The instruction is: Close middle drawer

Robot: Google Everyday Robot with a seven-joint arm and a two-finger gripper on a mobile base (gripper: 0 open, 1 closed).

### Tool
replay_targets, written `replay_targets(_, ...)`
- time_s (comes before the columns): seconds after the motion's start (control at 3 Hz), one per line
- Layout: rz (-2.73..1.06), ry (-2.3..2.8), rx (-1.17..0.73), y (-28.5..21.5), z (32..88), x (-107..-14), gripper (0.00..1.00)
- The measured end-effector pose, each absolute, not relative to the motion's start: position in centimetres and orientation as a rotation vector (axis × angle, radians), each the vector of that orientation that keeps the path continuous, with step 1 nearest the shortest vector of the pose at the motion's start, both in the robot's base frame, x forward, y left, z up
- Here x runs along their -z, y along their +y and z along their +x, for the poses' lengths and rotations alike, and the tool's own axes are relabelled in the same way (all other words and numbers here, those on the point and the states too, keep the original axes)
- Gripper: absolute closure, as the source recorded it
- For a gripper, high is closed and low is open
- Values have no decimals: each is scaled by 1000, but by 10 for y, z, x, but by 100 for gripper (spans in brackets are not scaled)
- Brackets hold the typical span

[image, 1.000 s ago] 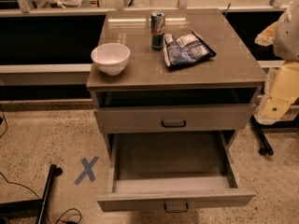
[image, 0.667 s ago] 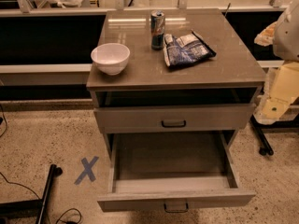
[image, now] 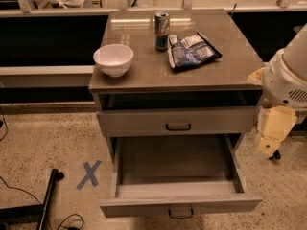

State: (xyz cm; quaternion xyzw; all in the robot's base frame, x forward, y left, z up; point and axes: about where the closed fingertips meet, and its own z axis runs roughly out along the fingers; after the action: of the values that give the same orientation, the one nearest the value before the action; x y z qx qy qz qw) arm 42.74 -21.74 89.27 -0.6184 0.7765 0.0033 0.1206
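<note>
The middle drawer (image: 181,204) is pulled far out of the grey cabinet toward me. Its inside is empty and its small black loop handle (image: 181,213) is at the bottom edge of the view. Above it sits the taller top drawer front (image: 144,122) with a like handle, standing slightly proud of the cabinet. The lowest drawer is hidden under the open one. My gripper (image: 271,134) hangs as a cream-coloured piece under the white arm (image: 288,73), right of the cabinet at top-drawer height, apart from both drawers.
On the cabinet top (image: 139,73) stand a white bowl (image: 113,59), a drink can (image: 162,30) and a blue snack bag (image: 191,51). A blue tape X (image: 89,174) marks the floor at left. A black stand leg (image: 47,202) and cables lie at lower left.
</note>
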Motion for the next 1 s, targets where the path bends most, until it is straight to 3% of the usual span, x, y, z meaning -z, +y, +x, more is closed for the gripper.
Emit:
replay_targets(0.33, -1807, 2270, -9, -218, 427, -893, 0)
replay_targets(1.0, -1726, 2154, -298, -231, 413, -737, 0)
